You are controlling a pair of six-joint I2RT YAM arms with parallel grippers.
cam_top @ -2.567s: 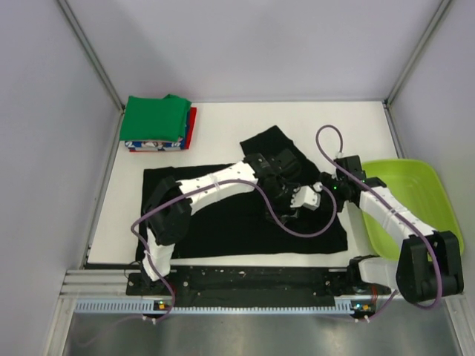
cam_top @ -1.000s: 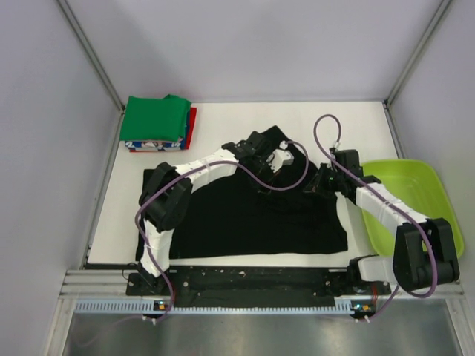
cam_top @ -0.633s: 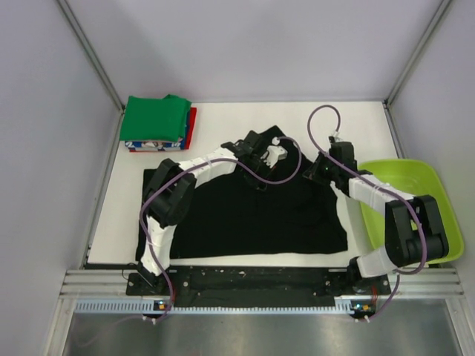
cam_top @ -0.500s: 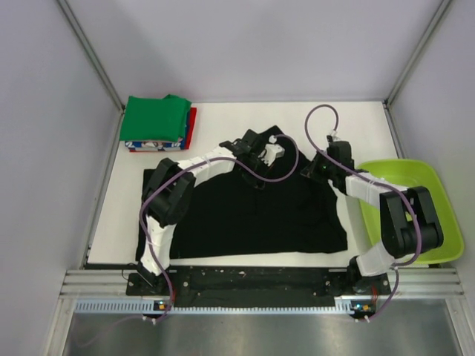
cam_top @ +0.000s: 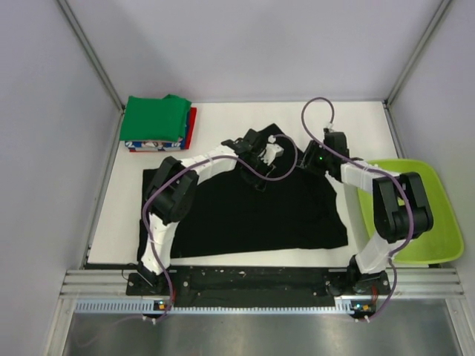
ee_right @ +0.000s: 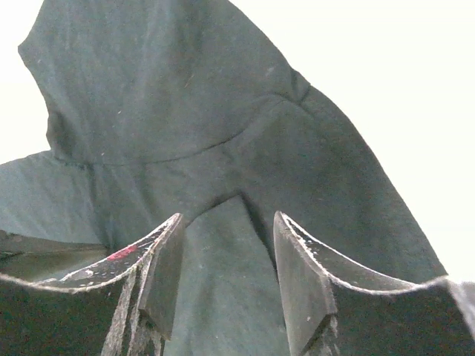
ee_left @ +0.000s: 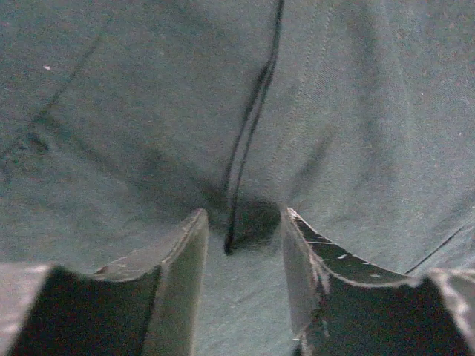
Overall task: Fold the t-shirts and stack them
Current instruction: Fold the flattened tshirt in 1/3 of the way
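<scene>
A plain black t-shirt [cam_top: 245, 208] lies spread on the white table, with a sleeve sticking out at its far edge. My left gripper [cam_top: 260, 153] is low over the shirt. In the left wrist view it [ee_left: 245, 216] is open, with a dark seam fold [ee_left: 249, 141] between the fingers. My right gripper [cam_top: 312, 159] is at the shirt's far right corner. In the right wrist view it [ee_right: 227, 219] is open astride a fold edge [ee_right: 237, 204] of the black cloth. A stack of folded shirts [cam_top: 156, 122], green on top of red and blue-white ones, sits at the far left.
A lime-green plastic tub [cam_top: 427, 222] stands at the right edge of the table [cam_top: 223, 119]. Grey walls and metal rails enclose the workspace. Purple cables loop above both wrists.
Both grippers have moved from the shirt's middle toward its far edge. The left went up and left, the right up and left toward the far right corner. The shirt's right side lies flatter.
</scene>
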